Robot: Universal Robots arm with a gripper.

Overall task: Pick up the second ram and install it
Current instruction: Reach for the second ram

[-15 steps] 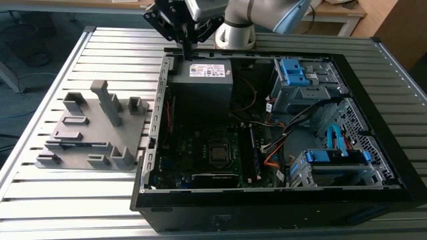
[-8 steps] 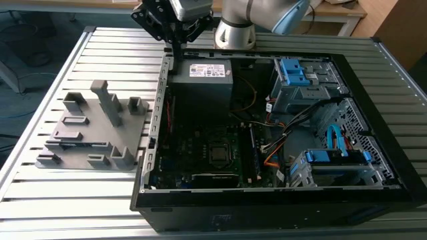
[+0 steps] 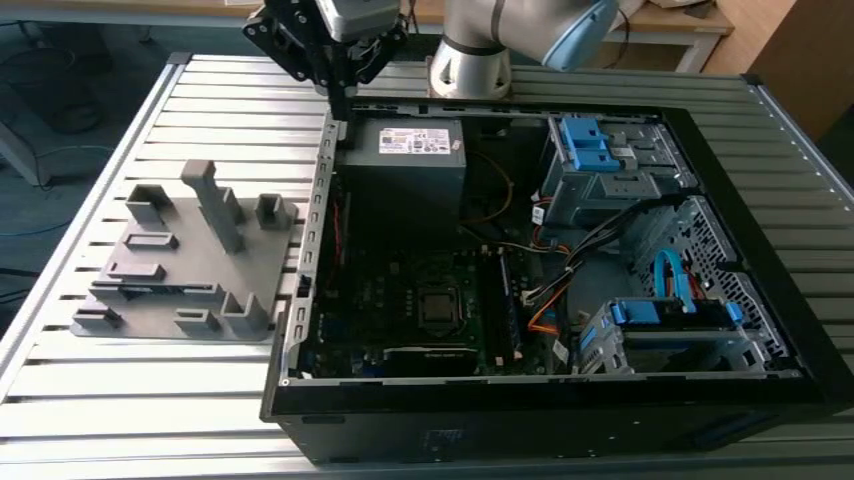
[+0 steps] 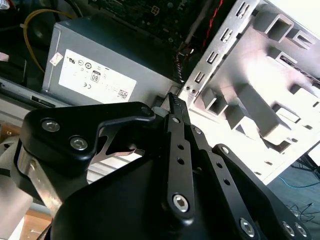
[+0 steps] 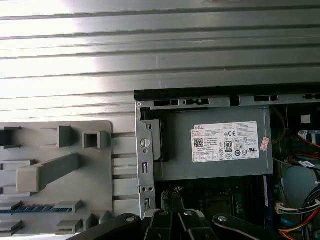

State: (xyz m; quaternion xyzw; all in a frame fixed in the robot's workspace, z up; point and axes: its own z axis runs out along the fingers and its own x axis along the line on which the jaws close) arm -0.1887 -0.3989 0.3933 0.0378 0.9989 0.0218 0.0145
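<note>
The second ram is a thin dark strip lying in a low slot of the grey fixture, on the exterior view's left. In the first wrist view the ram shows bluish along the fixture. My gripper hangs over the far left corner of the open computer case, apart from the ram. Its fingertips are together in both wrist views, with nothing seen between them. They point down by the case's metal wall and the power supply.
The case holds a motherboard, cables and blue-tabbed drive cages. The fixture has several upright ribs, the tallest a post. Everything rests on a slatted metal table. The case's left wall stands between the fixture and the motherboard.
</note>
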